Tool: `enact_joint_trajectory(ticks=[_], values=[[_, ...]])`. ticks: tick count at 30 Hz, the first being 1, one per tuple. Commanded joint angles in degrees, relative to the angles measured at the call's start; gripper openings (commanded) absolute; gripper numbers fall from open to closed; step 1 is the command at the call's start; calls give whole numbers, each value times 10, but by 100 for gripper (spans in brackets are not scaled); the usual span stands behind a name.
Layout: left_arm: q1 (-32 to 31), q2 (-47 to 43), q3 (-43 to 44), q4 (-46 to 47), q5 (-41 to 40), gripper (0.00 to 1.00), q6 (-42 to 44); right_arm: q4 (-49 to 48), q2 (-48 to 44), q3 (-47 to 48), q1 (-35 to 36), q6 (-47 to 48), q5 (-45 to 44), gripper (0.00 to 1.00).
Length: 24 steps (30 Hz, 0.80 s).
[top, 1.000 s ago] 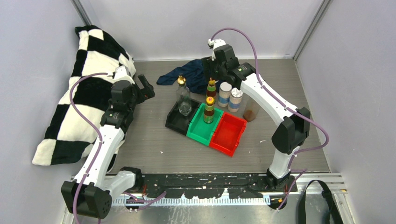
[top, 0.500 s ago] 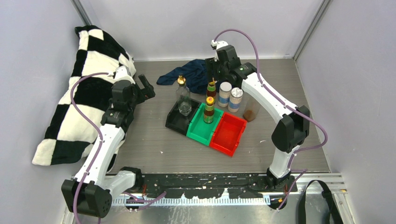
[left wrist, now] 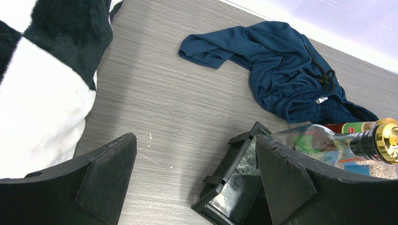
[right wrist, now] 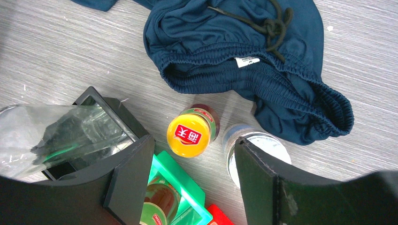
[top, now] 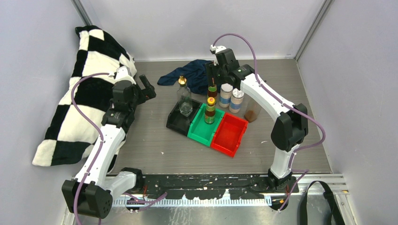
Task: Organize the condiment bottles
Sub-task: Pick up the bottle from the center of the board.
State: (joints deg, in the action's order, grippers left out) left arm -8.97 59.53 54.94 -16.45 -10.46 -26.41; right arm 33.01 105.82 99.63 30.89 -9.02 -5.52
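Plastic, glass and cloth across matte grey wood-grain table (top: pixel 150 145). Noted three angular, glossy bins touching in a slanted row: black bin (top: pixel 174 123), green bin (top: pixel 199 134), red bin (top: pixel 230 136). Found clear glass bottle (top: pixel 184 102), shiny gold pourer on top, upright in black bin. Found dark bottle (top: pixel 210 112), round, yellow-capped, red-green label, upright in green bin. Found second dark bottle (top: pixel 212 90) upright on table just behind green bin, smooth round yellow cap printed in red. Saw white-capped jar (top: pixel 226 95) and second white-capped jar (top: pixel 236 100), plain cylinders, side by side just beside it. Made out clear vessel (top: pixel 252 112), brown at its base, near red bin's far corner, top too blurred to tell. Spotted rumpled navy cloth (top: pixel 185 75) with elastic waistband and drawcord behind bottles, plush black-and-white checkered cushion (top: pixel 89 93) far left. Saw right gripper (right wrist: pixel 191 143) over second dark bottle, blunt black jaws partly spread either side of cap, gap on both sides, nothing gripped. Saw left gripper (left wrist: pixel 196 137) spread wide, holding nothing, above table between cushion and black bin.
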Motion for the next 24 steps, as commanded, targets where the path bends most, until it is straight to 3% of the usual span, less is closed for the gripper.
enact_joint_trajectory(ticks=[1, 24], values=[[3, 0, 3, 26, -2, 98, 3, -14, 0, 2, -2, -2, 11, 69], [3, 3, 4, 27, -1, 98, 3, -21, 14, -1, -1, 1, 26, 61]])
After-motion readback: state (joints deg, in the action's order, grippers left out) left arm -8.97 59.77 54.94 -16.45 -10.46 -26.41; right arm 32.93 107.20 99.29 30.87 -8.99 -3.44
